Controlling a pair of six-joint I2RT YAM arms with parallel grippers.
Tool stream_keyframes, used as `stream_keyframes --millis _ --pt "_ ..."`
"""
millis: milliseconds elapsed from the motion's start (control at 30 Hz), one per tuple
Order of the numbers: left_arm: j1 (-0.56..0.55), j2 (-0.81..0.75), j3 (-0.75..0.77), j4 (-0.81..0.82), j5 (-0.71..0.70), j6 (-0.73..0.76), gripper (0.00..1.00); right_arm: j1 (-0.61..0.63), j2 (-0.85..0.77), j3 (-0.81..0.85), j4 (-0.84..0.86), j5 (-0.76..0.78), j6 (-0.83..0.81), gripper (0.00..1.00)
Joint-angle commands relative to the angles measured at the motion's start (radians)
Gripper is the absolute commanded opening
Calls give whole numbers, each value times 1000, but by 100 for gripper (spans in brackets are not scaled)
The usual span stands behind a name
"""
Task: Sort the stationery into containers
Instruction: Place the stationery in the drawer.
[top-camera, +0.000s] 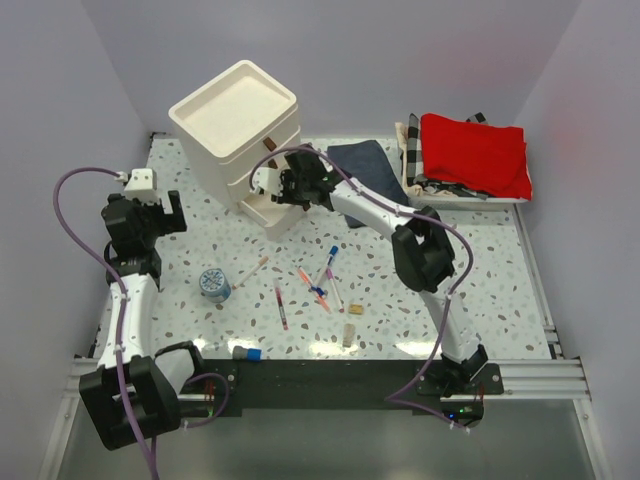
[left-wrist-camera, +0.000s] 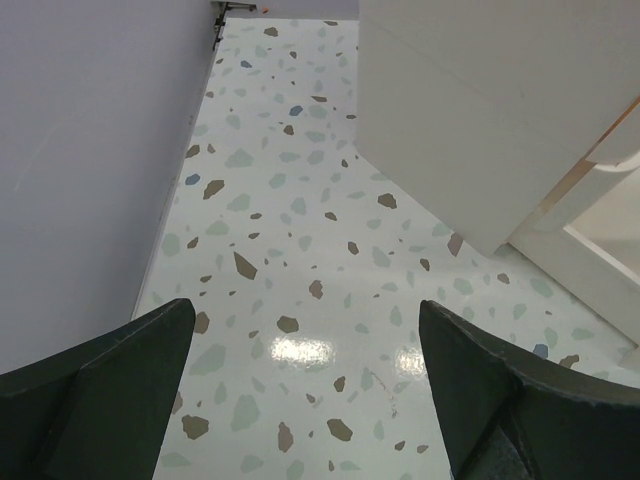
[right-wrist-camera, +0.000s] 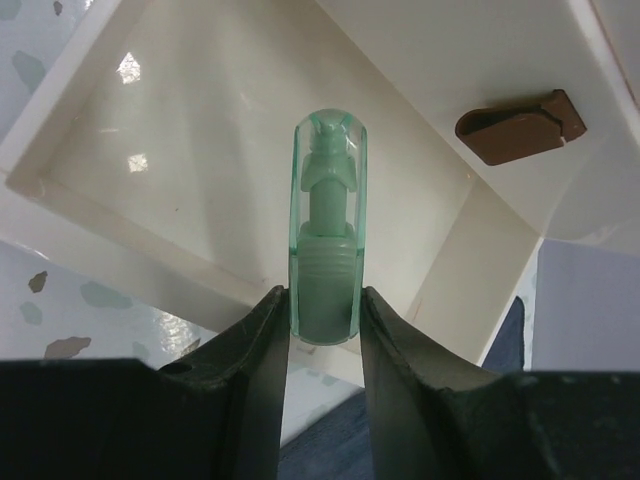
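Mint-green highlighter (right-wrist-camera: 327, 220), pinched in my right pincer (right-wrist-camera: 325, 300), points lengthwise over the open drawer (right-wrist-camera: 150, 120) just ahead.

- The right tool (top-camera: 275, 188) is hanging at the open bottom drawer (top-camera: 268, 212) of the drawer unit (top-camera: 240, 125).
- The left tool (top-camera: 142, 210) is hovering near the left edge of the tabletop (top-camera: 450, 300).
- Several pens (top-camera: 281, 305), a roll (top-camera: 214, 284), a tan block (top-camera: 353, 311) and a blue-capped stick (top-camera: 247, 352) are lying loose in front.
- A red cloth (top-camera: 475, 150) is sitting in a basket (top-camera: 412, 150) at back right.
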Motion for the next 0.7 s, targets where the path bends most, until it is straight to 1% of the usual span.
stream_keyframes --millis 0,33,100,133,233,333,400,433,467,533,567,600,667 --pt "10 8 9 36 -3 -6 99 1 -47 -3 105 38 17 38" --pt "10 8 5 40 -2 -6 99 1 -85 -50 123 44 19 43" --pt "11 15 0 56 26 4 99 1 -129 -106 187 46 31 47" --pt "13 17 -9 65 32 6 99 -1 -172 -153 198 49 35 52" --pt "13 14 -32 108 32 -5 99 1 -229 -224 206 50 60 55" --pt "11 2 -46 136 32 -13 99 -1 -310 -293 175 55 100 55" --pt "13 -15 -48 140 32 -11 99 -16 -387 -327 96 32 167 55" --pt "13 -20 -48 140 32 -9 99 -22 -410 -347 45 14 184 54" --pt "11 -26 -49 137 32 -9 99 -28 -429 -356 -75 -26 196 54" --pt "11 -41 -55 137 32 -8 99 -34 -488 -431 -197 -55 224 52" --pt "13 -47 -57 140 34 -6 99 -34 -514 -472 -216 -71 226 50" --pt "13 -55 -61 142 34 -3 99 -34 -578 -574 -216 -63 242 49" --pt "14 -64 -71 145 31 -3 99 -34 -649 -684 -178 -33 255 50"
